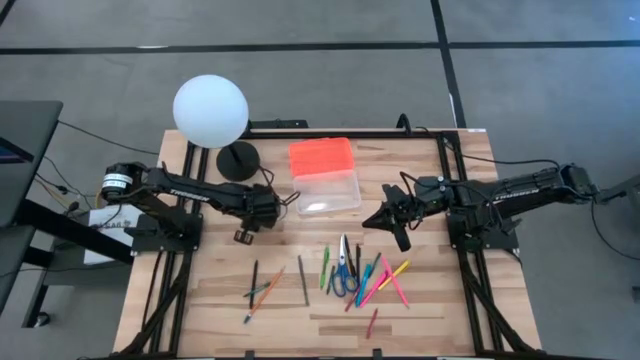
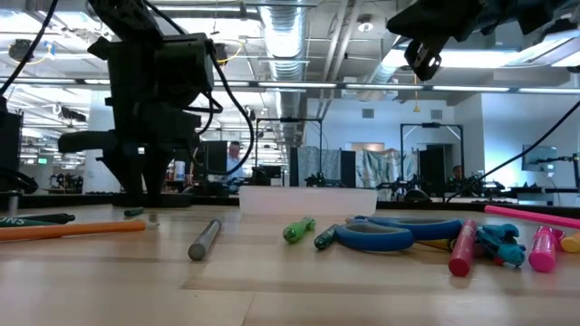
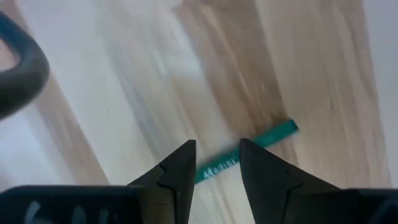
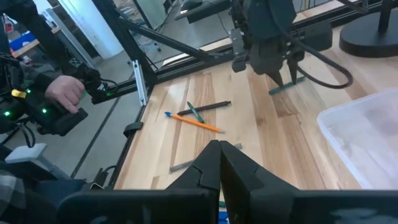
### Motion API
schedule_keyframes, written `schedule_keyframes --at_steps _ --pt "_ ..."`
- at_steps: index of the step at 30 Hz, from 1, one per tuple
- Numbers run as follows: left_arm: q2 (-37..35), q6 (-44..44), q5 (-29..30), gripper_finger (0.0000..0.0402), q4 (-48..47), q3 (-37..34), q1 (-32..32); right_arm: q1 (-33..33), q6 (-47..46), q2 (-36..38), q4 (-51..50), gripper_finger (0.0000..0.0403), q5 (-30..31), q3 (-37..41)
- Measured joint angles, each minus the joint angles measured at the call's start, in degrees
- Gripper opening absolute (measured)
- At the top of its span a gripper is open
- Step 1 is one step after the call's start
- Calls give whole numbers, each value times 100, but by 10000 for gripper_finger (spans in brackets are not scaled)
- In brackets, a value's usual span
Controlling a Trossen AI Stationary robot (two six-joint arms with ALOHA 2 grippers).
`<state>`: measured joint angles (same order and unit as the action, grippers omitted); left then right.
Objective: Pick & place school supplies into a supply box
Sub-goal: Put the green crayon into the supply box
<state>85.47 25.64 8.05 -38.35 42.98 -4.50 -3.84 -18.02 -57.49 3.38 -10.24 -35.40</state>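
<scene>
Left hand hovered, part open, over a green pencil on the bench; an off-centre pinch would risk it pivoting loose before the supply box.

White lettering on the green pencil is unreadable.

The green pencil is blurred, its middle hidden behind the left gripper.
</scene>
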Motion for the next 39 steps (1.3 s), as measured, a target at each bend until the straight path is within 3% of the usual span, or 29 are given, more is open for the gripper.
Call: schedule_keyframes --at_steps 12,24,29,37,39 --pt "4 650 -15 119 -253 -2 -6 0 -44 0 0 0 0 0" --pt "581 1061 12 119 -18 36 -7 -121 -219 0 -83 0 158 0" --pt "603 585 -143 109 -105 35 -64 -255 -261 0 -92 0 333 0" --pt "612 -1072 -563 17 -267 33 -54 -328 -262 0 -94 0 457 0" --pt "612 -1563 -589 11 -265 33 -27 -328 -260 0 -94 0 457 0"
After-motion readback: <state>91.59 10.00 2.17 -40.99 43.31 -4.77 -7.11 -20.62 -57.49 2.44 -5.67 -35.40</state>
